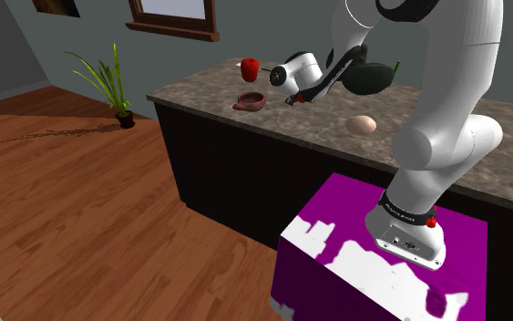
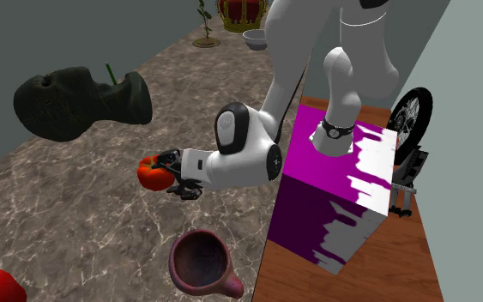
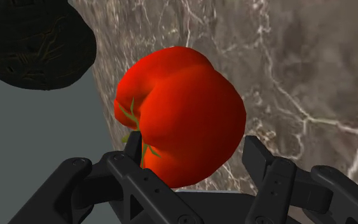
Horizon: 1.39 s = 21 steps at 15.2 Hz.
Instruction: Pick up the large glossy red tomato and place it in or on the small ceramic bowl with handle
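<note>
The glossy red tomato [image 3: 184, 114] with a green stem sits between my two black fingers, which are open around it. My gripper [image 3: 193, 153] is not yet shut on the tomato. In the second exterior view the gripper [image 2: 171, 174] reaches sideways low over the marbled counter and has the tomato [image 2: 152, 172] at its open tip. The small dark red bowl with a handle [image 2: 201, 262] stands on the counter nearer the counter's edge, a short way from the tomato. In the shoulder view the gripper [image 1: 274, 82] hangs just above and to the right of the bowl [image 1: 251, 100].
A dark head-shaped sculpture [image 2: 76, 103] lies just beyond the tomato by the wall. Another red object [image 1: 250, 67] stands behind the bowl. A tan egg-shaped thing [image 1: 364, 124] lies on the counter [image 1: 318, 137]. Far along it are a crown [image 2: 241, 13] and a grey bowl [image 2: 255, 37].
</note>
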Each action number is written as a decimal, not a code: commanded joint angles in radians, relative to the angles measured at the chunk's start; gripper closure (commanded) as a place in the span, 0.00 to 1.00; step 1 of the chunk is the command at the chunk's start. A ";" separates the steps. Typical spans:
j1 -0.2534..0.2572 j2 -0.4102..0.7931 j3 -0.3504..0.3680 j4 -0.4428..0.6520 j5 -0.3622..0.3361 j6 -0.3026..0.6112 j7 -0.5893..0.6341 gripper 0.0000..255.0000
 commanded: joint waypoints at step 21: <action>-0.022 -0.153 0.019 -0.010 0.138 0.016 -0.182 1.00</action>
